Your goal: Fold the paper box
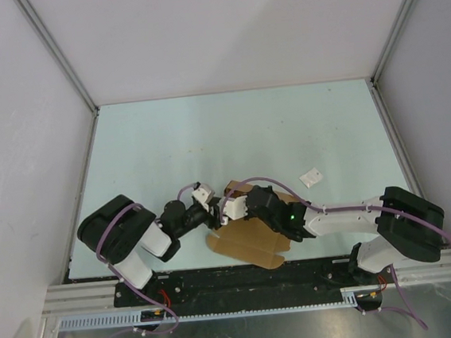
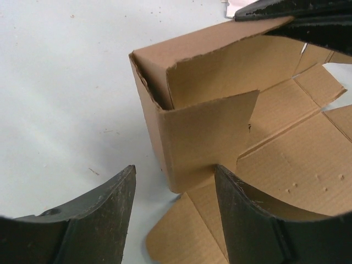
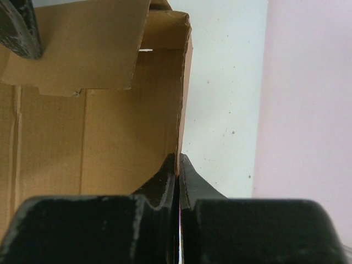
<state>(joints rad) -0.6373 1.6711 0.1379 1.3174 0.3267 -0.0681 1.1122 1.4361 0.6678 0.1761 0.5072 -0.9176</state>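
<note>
step: raising walls of half-formed paper box (image 1: 252, 242), which lies on bench (image 1: 286, 131) near front edge, between arms. right fingers (image 3: 159, 190) clenched on thin upright side wall, holding it up. left fingers (image 2: 93, 220) released, spread wide, facing standing corner flap, apparently not touching it. next: left must push that flap inward and tuck tab, with right steadying wall.

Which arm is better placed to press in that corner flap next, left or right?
Left, likely. The left gripper is open and faces the flap at the corner of the box; the right gripper is shut on a wall and looks busy holding it.
</note>
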